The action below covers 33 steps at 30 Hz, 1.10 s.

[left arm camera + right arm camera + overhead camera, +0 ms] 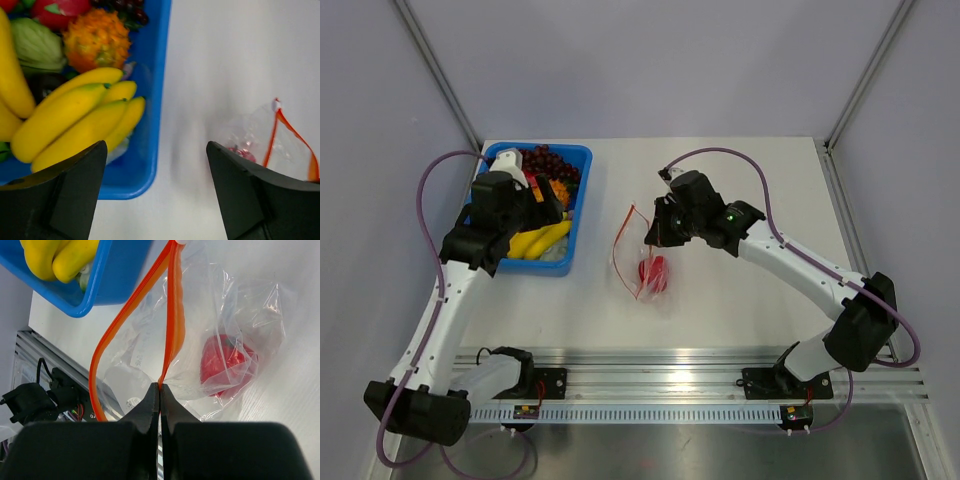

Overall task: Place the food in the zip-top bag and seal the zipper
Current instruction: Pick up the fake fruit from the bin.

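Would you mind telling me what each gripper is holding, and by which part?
The right gripper pinches the zip-top bag by its red-orange zipper. The left gripper is open, holding nothing.

A blue plastic tray (583, 205) sits at the far left of the white tabletop (720, 300). A metal rail (660, 385) runs along the near edge.
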### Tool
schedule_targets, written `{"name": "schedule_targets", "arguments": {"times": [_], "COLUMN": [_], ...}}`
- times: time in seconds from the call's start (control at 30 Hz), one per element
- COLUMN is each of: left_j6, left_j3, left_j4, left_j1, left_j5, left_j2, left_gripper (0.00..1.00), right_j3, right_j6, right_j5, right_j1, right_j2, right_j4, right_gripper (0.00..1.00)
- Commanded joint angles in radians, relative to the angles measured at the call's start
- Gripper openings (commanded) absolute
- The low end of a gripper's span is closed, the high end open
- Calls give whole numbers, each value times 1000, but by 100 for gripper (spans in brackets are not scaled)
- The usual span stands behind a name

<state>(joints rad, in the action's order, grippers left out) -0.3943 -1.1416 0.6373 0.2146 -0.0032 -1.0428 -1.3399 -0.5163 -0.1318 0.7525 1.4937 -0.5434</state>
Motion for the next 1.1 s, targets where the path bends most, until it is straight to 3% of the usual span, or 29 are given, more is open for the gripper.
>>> {"name": "schedule_targets", "arguments": {"times": [0.0,0.1,0.23,0.37,0.53,0.63,1.07], "left_j6": [190,281,411,417,442,469,511], "left_j3": [-61,-43,52,134,177,180,221], "left_j4": [88,87,-22,-129,-208,-234,-277], "left_j1": [-6,-4,3,38,150,154,152], "left_j5": [-194,-254,-228,-313,-440,-515,-586], "left_j2": [-39,-51,-13,10,-51,-85,-201], "left_gripper": [85,86,88,78,77,75,74], "right_j3": [-13,-15,-15,-19,-27,-24,-8], "right_j6": [-4,-7,-8,-10,-14,-19,-24], "right_j5": [-32,-51,-65,-77,-83,-83,-68], "right_j1": [-2,-2,-4,-2,-2,-2,-2], "right_j2": [-42,-44,-35,-29,-24,-32,-64], "right_j4": [49,59,71,83,86,83,65], "right_gripper": [0,0,0,0,0,0,0]}}
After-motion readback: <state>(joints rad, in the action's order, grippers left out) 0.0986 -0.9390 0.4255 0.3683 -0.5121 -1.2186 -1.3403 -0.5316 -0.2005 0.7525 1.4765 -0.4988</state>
